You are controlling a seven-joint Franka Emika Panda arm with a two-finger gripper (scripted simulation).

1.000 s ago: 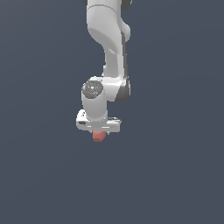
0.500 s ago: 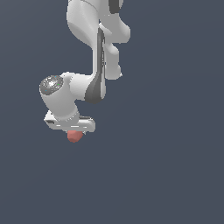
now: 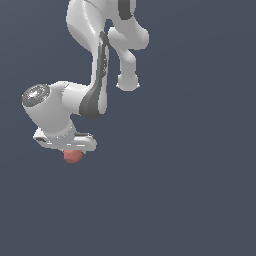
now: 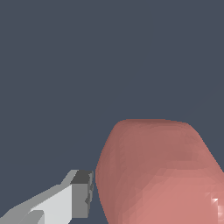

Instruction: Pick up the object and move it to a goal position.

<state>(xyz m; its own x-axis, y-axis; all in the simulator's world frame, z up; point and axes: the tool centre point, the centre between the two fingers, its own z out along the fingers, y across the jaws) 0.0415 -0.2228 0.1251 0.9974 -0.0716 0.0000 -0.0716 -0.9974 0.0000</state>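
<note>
1. In the exterior view, you are carrying the object [image 3: 73, 156] directly beneath the gripper [image 3: 73, 151], tucked against its underside, with the arm [image 3: 95, 75] reaching over toward the exterior view's left. Only the lower part of the salmon-red lump is showing; the fingers are hiding behind the hand, so from here you cannot tell how much of it they are gripping. No goal marker is showing, so you are steering without a visible target.

2. Here the lump is reading as roughly round; you cannot tell a long axis or which way its flat side is facing.

3. In the wrist view, the object [image 4: 159, 173] is filling the space right beside one fingertip [image 4: 82, 194], which is pressing against or sitting just next to its flank. The other finger is out of frame. I judge the jaws are clamping on it.

4. The risk: the rounded side is offering little flat contact, so a fast swing could be rolling or slipping it out.
</note>
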